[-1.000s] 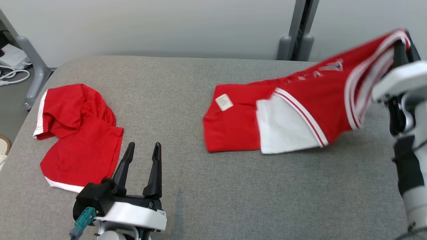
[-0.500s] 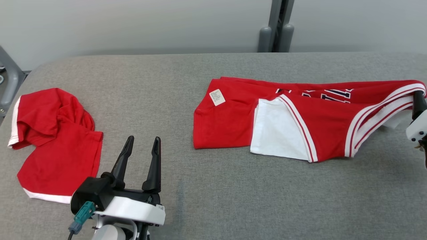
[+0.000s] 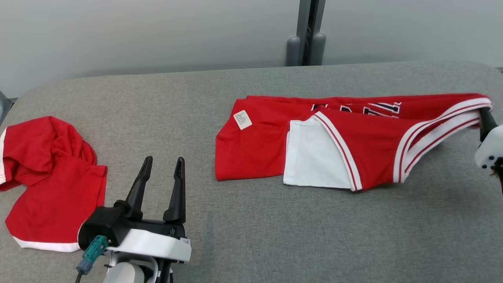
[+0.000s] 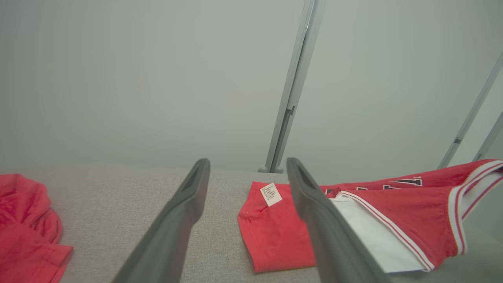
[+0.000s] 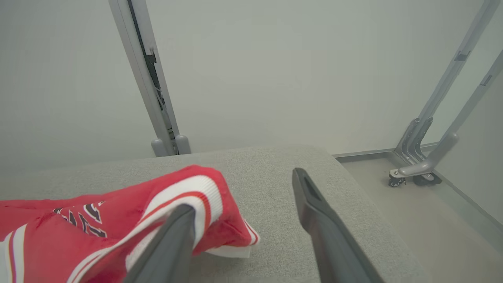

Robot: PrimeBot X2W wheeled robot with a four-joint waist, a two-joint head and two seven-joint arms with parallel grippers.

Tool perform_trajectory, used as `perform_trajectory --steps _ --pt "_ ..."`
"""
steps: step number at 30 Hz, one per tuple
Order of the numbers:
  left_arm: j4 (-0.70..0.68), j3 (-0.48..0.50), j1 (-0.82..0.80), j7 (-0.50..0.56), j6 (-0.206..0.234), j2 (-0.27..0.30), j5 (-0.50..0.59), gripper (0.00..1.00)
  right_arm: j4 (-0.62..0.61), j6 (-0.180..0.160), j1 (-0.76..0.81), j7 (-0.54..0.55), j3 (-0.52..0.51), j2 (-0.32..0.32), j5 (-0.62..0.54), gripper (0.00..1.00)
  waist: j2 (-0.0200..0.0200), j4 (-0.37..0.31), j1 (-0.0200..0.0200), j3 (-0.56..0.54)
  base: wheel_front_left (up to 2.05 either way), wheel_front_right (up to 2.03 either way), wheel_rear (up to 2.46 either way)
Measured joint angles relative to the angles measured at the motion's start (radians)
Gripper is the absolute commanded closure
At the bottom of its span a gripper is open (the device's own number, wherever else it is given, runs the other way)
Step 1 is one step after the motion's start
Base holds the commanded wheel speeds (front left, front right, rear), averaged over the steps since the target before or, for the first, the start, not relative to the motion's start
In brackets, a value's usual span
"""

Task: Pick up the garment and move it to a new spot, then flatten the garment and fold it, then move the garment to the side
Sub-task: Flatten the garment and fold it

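Note:
The garment is a red jersey with white striped trim and dark lettering, spread across the right half of the grey table. My right gripper is at its far right end. In the right wrist view that gripper is open, and the trimmed edge of the garment drapes over its left finger, raised off the table. My left gripper stands open near the front left with nothing in it. In the left wrist view that gripper has the garment ahead of it to the right.
A second red garment with white trim lies crumpled at the table's left end, close to my left gripper. A grey post rises behind the table. Beyond the table's right edge are the floor and a wheeled frame leg.
My right gripper came down from holding the garment's end high, and its jaws opened. The garment's right end now lies low over the table. The camera turned right.

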Motion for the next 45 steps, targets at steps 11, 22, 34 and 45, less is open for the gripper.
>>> perform_trajectory --steps 11,22,34,45 --pt "-0.005 -0.001 0.010 0.000 -0.001 0.000 0.021 0.00 -0.121 0.000 0.123 0.282 0.207 -0.066 0.109 0.00 0.0000 -0.033 0.0000 -0.016 0.00 0.00 0.00" --pt "-0.012 0.018 0.017 0.000 0.001 0.000 0.009 0.00 -0.481 0.000 0.250 0.228 0.334 -0.100 0.313 0.00 0.0000 -0.040 0.0000 -0.025 0.00 0.00 0.00" --pt "-0.008 0.025 0.026 0.000 0.000 0.000 0.002 0.00 -0.645 0.000 0.447 -0.090 0.423 -0.032 0.268 0.00 0.0000 -0.019 0.0000 -0.030 0.00 0.00 0.00" --pt "-0.001 0.004 0.029 0.000 -0.006 0.000 0.003 0.00 -0.567 0.000 0.450 -0.142 0.459 0.090 0.165 0.00 0.0000 0.038 0.0000 -0.019 0.00 0.00 0.00"
